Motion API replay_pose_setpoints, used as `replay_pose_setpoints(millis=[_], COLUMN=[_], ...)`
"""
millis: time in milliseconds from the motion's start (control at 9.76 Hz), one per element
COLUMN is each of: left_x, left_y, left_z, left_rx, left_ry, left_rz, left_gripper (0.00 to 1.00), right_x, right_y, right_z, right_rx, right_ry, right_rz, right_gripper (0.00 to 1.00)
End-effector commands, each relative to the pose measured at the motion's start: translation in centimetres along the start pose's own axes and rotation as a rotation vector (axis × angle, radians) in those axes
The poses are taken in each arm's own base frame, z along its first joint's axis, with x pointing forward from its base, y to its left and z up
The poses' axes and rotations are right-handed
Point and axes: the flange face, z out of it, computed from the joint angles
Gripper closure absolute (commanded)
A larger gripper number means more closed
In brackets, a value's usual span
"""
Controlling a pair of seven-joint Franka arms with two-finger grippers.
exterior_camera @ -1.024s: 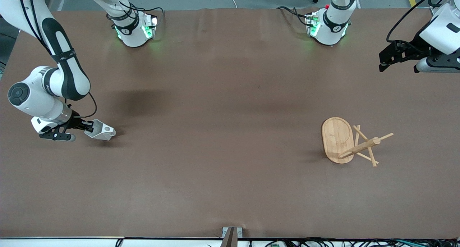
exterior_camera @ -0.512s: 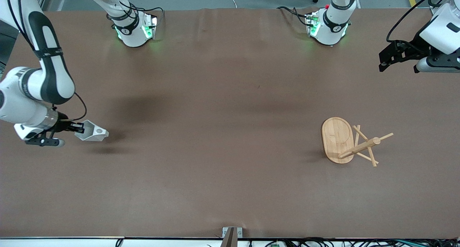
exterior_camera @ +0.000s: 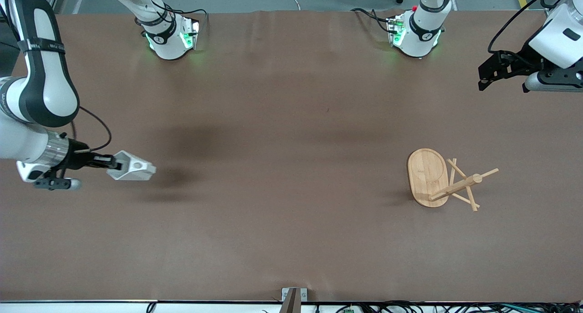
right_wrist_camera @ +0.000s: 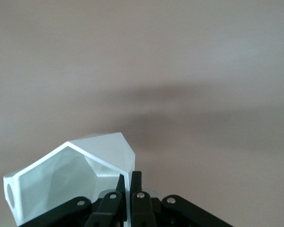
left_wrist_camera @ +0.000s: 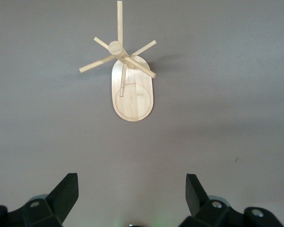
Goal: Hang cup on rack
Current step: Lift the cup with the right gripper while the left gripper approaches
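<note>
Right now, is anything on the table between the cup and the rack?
No. In the front view, only bare brown table lies between the cup, held by the right gripper, and the rack.

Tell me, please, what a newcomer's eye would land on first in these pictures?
Probably the white cup, pinched by its rim in the right gripper and held above the table at the right arm's end. Next, the bamboo rack standing alone toward the left arm's end, with the left gripper open, waiting high above the table there.
</note>
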Motion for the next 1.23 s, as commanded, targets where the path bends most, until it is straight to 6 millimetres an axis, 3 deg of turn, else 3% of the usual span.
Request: replay_pose_setpoints(millis=[0, 205, 410, 819, 1127], left_x=[0.6, 0.5, 0.1, -1.8, -3.5], left_y=[0.7, 1.8, 4.9, 14.0, 23.4], left_z=[1.4, 1.4, 1.3, 0.7, -1.1], left_rx=[-0.015, -0.034, -0.086, -0.226, -0.277], left_ry=[-0.024, -0.024, -0.029, -0.025, 0.02], left_rz=[0.009, 0.047, 0.117, 0.383, 0.58], left_gripper=[0.0, 0.0, 0.0, 0.0, 0.0], right_x=[-1.5, -2.2, -3.6, -6.3, -7.9], right_y=[-6.3, -11.8, -17.3, -24.5, -26.7], right_z=[1.5, 2.8, 4.5, 6.8, 9.1], right_rx=[0.211, 0.428, 0.55, 0.745, 0.846], right_ry=[-0.04, -0.068, -0.104, -0.183, -0.224], right_rz=[0.001, 0.026, -0.054, -0.049, 0.026], right_gripper=[1.0, 1.0, 1.0, 1.0, 1.0])
